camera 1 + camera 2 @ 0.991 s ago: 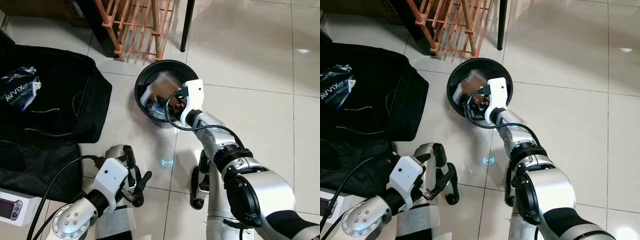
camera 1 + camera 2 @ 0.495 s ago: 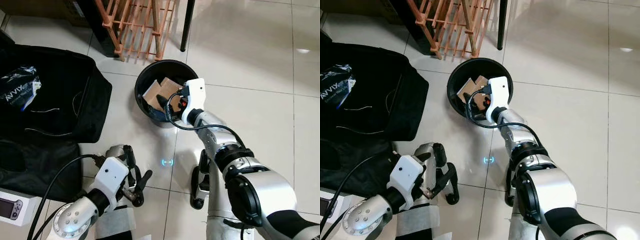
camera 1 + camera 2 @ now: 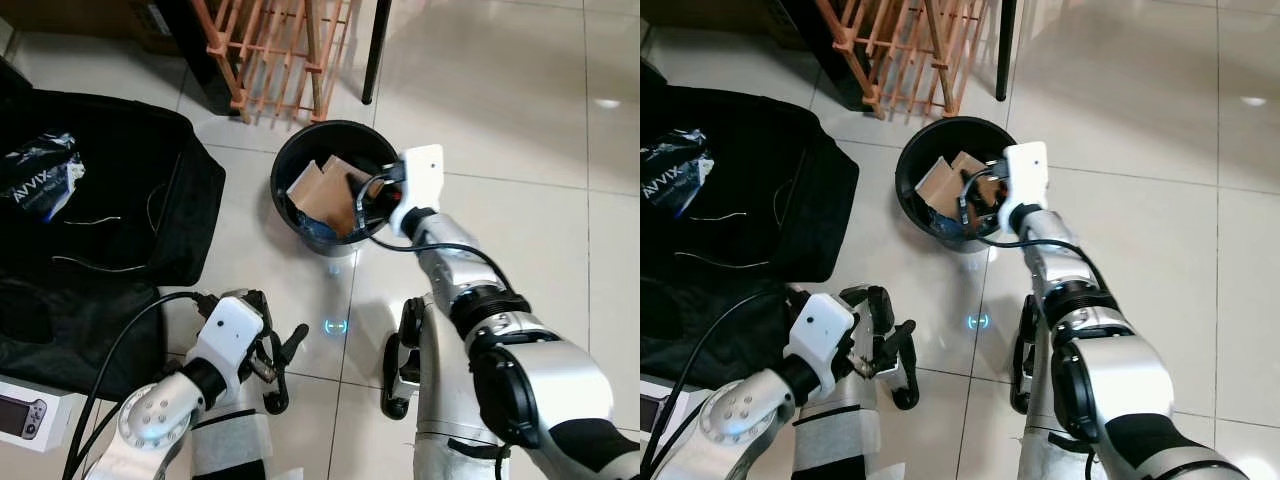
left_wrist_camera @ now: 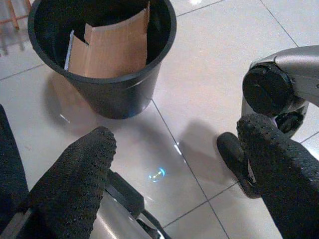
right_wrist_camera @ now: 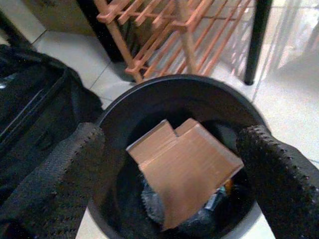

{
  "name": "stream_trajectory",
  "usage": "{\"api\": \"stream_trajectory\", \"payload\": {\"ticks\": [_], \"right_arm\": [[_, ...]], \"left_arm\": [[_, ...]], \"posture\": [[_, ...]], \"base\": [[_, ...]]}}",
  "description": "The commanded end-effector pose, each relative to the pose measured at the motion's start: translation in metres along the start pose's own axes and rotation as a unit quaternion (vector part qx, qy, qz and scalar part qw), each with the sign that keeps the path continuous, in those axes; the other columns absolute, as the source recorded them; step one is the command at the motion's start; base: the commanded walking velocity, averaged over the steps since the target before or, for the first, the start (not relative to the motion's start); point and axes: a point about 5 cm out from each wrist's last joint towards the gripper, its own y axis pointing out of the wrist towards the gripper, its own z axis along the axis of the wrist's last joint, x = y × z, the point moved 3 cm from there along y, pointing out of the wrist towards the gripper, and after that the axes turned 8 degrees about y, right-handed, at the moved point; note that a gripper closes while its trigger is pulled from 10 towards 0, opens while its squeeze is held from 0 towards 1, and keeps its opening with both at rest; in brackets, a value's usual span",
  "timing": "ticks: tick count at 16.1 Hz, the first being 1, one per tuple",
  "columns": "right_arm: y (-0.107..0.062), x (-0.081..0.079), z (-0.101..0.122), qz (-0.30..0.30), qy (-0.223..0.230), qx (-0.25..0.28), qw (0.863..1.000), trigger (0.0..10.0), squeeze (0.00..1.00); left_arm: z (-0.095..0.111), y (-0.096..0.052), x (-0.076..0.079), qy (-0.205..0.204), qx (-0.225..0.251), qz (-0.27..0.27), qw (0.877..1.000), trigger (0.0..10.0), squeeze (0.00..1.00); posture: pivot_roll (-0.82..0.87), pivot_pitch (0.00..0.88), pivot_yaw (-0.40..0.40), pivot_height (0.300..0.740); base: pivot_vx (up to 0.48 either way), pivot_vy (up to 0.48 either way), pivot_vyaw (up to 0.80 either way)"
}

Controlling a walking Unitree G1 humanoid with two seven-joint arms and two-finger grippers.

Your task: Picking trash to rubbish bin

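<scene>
A black round rubbish bin [image 3: 276, 180] stands on the tiled floor, with a folded piece of brown cardboard [image 3: 325, 192] lying inside on other trash. My right gripper [image 3: 366, 203] hovers over the bin's right rim, open and holding nothing. In the right wrist view its fingers [image 5: 55, 172] stand wide apart above the cardboard [image 5: 192, 167] and the bin [image 5: 174, 82]. My left gripper [image 3: 280, 365] hangs low near my body, open and empty. The left wrist view looks past that gripper [image 4: 174, 129] toward the bin [image 4: 114, 94] and the cardboard [image 4: 112, 50] in it.
A black open bag [image 3: 120, 210] lies on the left with a plastic packet [image 3: 40, 172] on it. An orange wooden rack [image 3: 275, 50] and a black pole leg [image 3: 374, 50] stand behind the bin. A white box [image 3: 25, 415] lies at the lower left. My feet [image 3: 400, 365] are below the bin.
My right gripper has moved to the right, toward the bin's right rim. The cardboard now lies uncovered in the bin. The left arm has shifted slightly.
</scene>
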Motion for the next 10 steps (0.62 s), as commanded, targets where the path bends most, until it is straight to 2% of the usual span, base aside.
{"api": "stream_trajectory", "payload": {"ticks": [1, 7, 10], "right_arm": [[-0.005, 0.005, -0.010, -0.011, 0.015, -0.004, 1.000, 10.0, 0.00], [-0.016, 0.039, 0.005, -0.053, -0.006, 0.016, 0.998, 10.0, 0.00], [-0.019, 0.048, 0.011, -0.057, -0.026, 0.017, 0.998, 10.0, 0.00]], "left_arm": [[-0.010, -0.001, 0.007, -0.005, -0.016, -0.011, 1.000, 10.0, 0.00], [-0.004, 0.023, 0.002, 0.008, 0.012, -0.015, 1.000, 10.0, 0.00], [-0.003, 0.034, 0.000, 0.014, 0.023, -0.016, 1.000, 10.0, 0.00]], "posture": [[0.23, 0.464, 0.074, 0.599], [0.18, 0.365, 0.071, 0.664], [0.16, 0.314, 0.068, 0.694]], "base": [[0.000, 0.000, 0.00], [0.000, 0.000, 0.00], [0.000, 0.000, 0.00]]}}
